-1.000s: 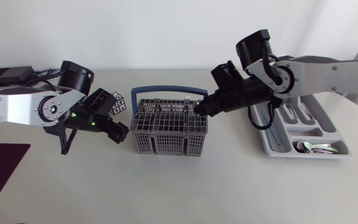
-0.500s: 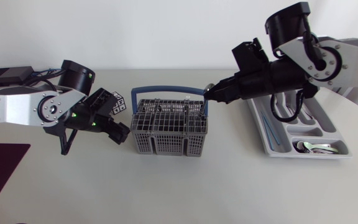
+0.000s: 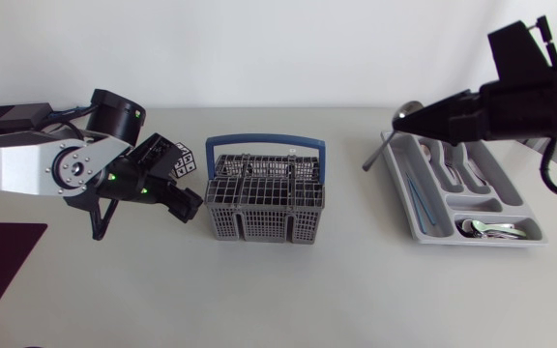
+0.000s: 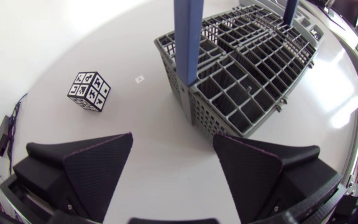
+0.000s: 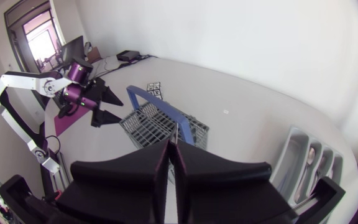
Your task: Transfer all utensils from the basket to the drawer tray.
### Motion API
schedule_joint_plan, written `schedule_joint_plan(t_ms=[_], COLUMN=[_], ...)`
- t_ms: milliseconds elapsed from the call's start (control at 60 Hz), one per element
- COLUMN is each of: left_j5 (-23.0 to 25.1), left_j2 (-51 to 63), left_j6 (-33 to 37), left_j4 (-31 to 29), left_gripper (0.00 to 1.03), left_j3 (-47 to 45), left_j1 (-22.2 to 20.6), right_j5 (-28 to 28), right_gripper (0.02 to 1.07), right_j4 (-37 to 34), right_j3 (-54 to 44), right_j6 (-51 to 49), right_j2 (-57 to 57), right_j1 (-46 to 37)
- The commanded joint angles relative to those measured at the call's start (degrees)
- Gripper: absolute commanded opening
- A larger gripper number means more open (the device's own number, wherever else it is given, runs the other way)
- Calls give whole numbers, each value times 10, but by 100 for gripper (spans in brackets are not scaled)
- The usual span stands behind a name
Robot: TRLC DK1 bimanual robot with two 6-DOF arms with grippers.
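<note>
Utensil [image 3: 379, 151], pinched tight by the right gripper [image 3: 406, 121], hangs over the tray [image 3: 410, 211] rim, presumably for release; left gripper [image 3: 190, 201] gapes empty beside the basket [image 3: 264, 201].

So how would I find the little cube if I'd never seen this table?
Find the grey basket with the blue handle in the middle of the table. Right beside it, near the open left gripper, sits a little cube. It is the only thing covered in black-and-white square patterns.
</note>
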Motion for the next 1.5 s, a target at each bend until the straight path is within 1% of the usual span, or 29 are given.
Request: schedule_joint_plan(t_ms=[0, 150, 267, 317, 383, 500, 533, 567, 750, 867, 917, 933, 950, 1000, 1017, 1067, 1083, 1150, 1183, 1267, 1483], left_j5=[4, 4, 4, 4, 4, 4, 4, 3, -11, -12, -12, -12, -11, -12, -12, -13, -13, -13, -13, -13, -13], left_j2=[-13, -19, -23, -25, -26, -26, -26, -26, -29, -32, -34, -34, -35, -36, -36, -36, -36, -39, -40, -41, -43], left_j6=[0, -1, -3, -5, -7, -10, -10, -12, -18, -21, -21, -21, -21, -21, -21, -21, -21, -21, -21, -19, -17], left_j4=[-6, -9, -13, -15, -20, -28, -29, -33, -42, -44, -46, -47, -48, -49, -49, -49, -49, -49, -49, -49, -47], left_gripper=[92, 94, 94, 94, 94, 94, 94, 94, 94, 94, 94, 94, 94, 94, 94, 94, 94, 94, 94, 94, 95], left_j3=[-9, -7, -5, -3, 1, 7, 8, 10, 16, 16, 16, 16, 16, 16, 16, 16, 16, 15, 15, 13, 8], left_j1=[6, 7, 7, 6, 4, -1, -1, -2, -15, -17, -17, -17, -17, -17, -17, -17, -17, -16, -15, -14, -8], right_j5=[-4, 15, 92, 129, 196, 249, 263, 274, 326, 351, 352, 352, 352, 353, 353, 354, 354, 354, 354, 354, 354], right_gripper=[8, 8, 8, 8, 8, 8, 8, 8, 8, 8, 8, 10, 13, 28, 37, 57, 62, 75, 78, 82, 85], right_j4=[-29, -38, -14, 7, 82, 130, 155, 179, 262, 276, 279, 279, 280, 282, 282, 282, 282, 282, 279, 268, 212], right_j3=[-36, -68, -91, -102, -130, -149, -157, -163, -164, -167, -171, -172, -175, -178, -178, -178, -178, -180, -180, -185, -175], right_j6=[-61, -145, -219, -246, -271, -316, -323, -330, -367, -379, -381, -381, -381, -381, -381, -380, -379, -377, -377, -372, -336], right_j2=[4, 15, 39, 50, 63, 107, 118, 132, 220, 256, 256, 254, 251, 247, 245, 240, 239, 225, 215, 178, 84], right_j1=[-50, -146, -198, -219, -240, -269, -276, -283, -314, -317, -316, -316, -316, -314, -314, -313, -313, -311, -310, -302, -264])
